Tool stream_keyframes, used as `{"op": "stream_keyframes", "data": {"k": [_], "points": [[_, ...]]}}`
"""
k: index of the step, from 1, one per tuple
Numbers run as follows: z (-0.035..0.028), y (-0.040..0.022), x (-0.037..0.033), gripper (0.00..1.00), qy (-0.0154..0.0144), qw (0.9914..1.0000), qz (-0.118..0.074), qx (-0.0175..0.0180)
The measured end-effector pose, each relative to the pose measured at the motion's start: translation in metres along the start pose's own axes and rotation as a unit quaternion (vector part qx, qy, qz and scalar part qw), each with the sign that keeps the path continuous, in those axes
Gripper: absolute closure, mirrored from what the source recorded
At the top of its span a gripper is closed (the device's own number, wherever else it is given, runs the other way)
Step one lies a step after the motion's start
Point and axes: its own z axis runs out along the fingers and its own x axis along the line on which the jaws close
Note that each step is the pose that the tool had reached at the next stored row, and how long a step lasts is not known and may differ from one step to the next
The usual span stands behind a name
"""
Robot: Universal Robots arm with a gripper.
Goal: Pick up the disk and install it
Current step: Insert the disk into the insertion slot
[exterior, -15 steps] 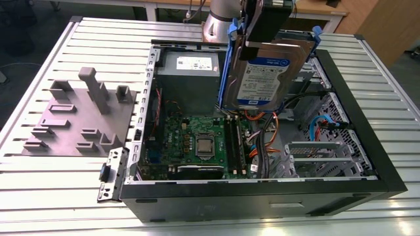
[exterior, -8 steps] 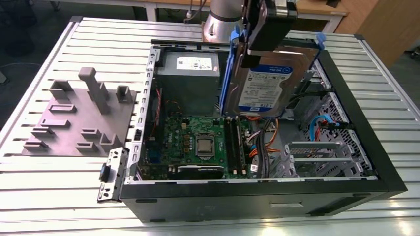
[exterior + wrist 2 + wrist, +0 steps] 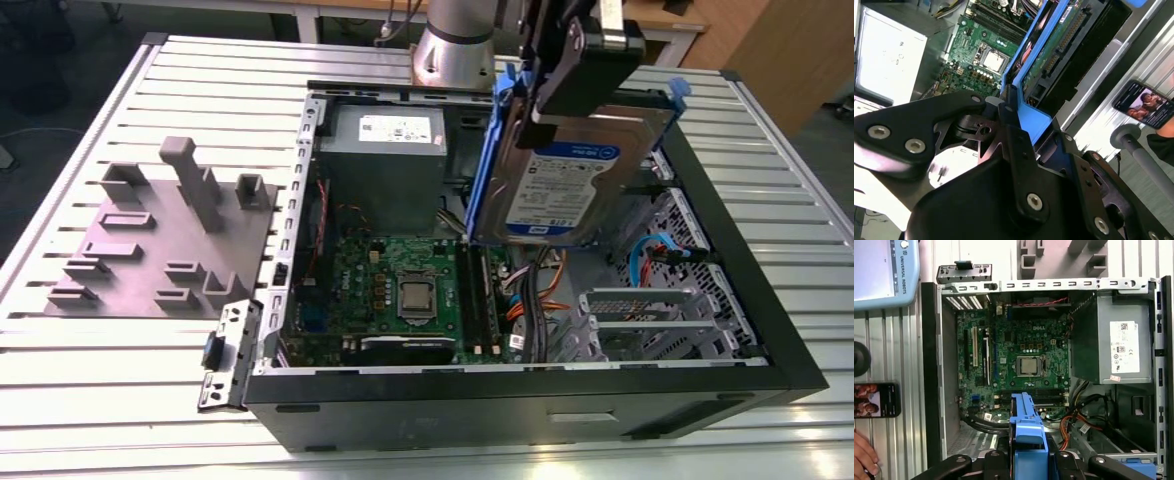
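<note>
One disk [image 3: 630, 165], silver with a white-and-blue label [image 3: 567, 182] and blue bracket [image 3: 503, 150], hangs tilted over the open case [image 3: 534, 395], gripped by my tool [image 3: 545, 122]. Ribbed grey tabletop [image 3: 107, 400]; a grey fixture [image 3: 160, 240] lies at the exterior view's left.

Counter: a pale metal top [image 3: 107, 400] made of long ribbed slats with dark grooves between them. The slats run from the exterior view's left to its right.
Floor: dark grey [image 3: 54, 90], seen past the counter's far corner on the exterior view's left.
Furniture behind: a light-coloured table frame [image 3: 310, 20] stands just beyond the counter's far edge. A brown wooden panel [image 3: 767, 50] is on the exterior view's right.
Light: bright and even, with white glare [image 3: 561, 468] on the slats nearest the exterior camera.
</note>
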Motion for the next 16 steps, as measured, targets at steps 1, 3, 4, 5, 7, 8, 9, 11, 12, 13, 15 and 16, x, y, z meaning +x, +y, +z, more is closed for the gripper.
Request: {"op": "stream_keyframes", "data": {"k": [1,3,4,5,7,8,9,11,12,13,15,16], "points": [[0.0001,-0.0002,0.001,0.64,0.0,1.0,0.0,0.0],[0.0003,-0.0003,0.0037,0.64,0.0,1.0,0.0,0.0],[0.0004,-0.0004,0.0055,0.64,0.0,1.0,0.0,0.0],[0.0005,-0.0005,0.0074,0.64,0.0,1.0,0.0,0.0],[0.0006,-0.0007,0.0112,0.64,0.0,1.0,0.0,0.0],[0.0007,-0.0008,0.013,0.64,0.0,1.0,0.0,0.0],[0.0008,-0.0008,0.0147,0.64,0.0,1.0,0.0,0.0],[0.0008,-0.0009,0.017,0.64,0.0,1.0,0.0,0.0],[0.0008,-0.0009,0.0172,0.64,0.0,1.0,0.0,0.0],[0.0008,-0.0009,0.0171,0.64,0.0,1.0,0.0,0.0],[0.0008,-0.0011,0.0191,0.64,0.0,1.0,0.0,0.0],[0.0008,-0.001,0.0191,0.64,0.0,1.0,0.0,0.0]]}}
